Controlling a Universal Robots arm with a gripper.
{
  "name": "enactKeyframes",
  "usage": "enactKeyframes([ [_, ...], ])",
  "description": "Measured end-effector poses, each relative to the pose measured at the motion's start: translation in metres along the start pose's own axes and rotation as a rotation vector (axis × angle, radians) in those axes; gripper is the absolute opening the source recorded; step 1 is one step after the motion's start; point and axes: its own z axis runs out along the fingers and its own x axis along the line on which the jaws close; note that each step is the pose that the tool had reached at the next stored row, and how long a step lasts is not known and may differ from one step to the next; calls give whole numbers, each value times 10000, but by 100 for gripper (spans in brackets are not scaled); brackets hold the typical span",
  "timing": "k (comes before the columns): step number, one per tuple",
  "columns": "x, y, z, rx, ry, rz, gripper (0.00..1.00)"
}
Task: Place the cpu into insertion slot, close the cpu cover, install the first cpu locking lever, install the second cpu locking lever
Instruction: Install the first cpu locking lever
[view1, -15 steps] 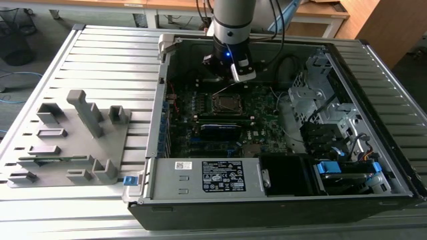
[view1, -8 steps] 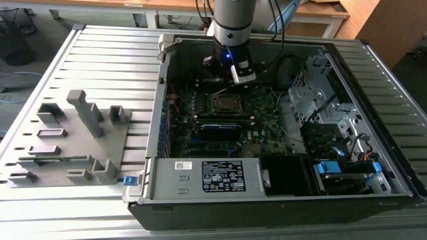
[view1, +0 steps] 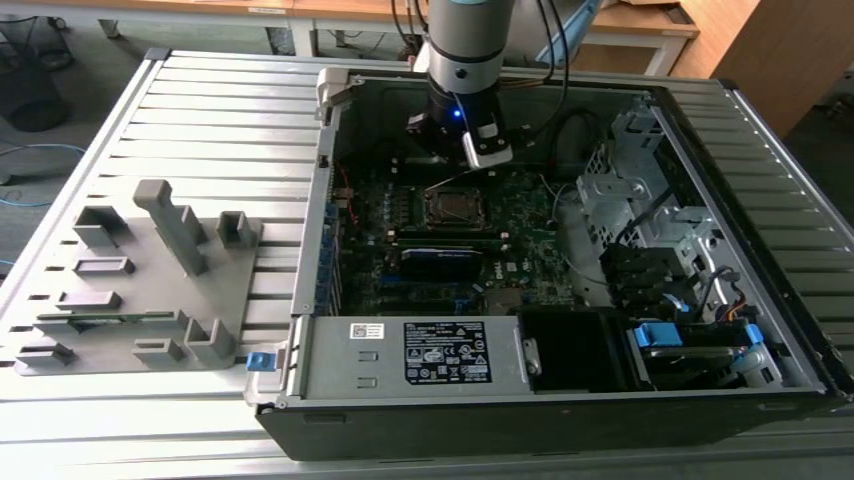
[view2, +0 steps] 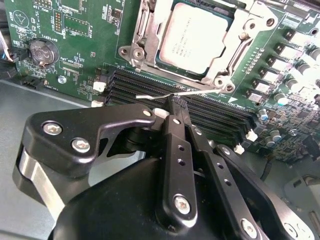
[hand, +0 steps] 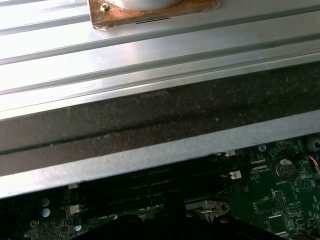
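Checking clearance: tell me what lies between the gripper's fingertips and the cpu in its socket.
In the second wrist view, black memory slots and a thin metal lever lie between the gripper and the cpu.

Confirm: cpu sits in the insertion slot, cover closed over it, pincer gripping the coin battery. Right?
Not quite. The pincer is at a thin silvery locking lever beside the black memory slots, not the coin battery, which lies apart from it. The second wrist view shows this. The cpu does sit in the insertion slot with the cover down over it.
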Motion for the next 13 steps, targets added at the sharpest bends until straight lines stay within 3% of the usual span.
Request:
enactKeyframes([
  [13, -25, 0, 27, 17, -3, -1, 10],
])
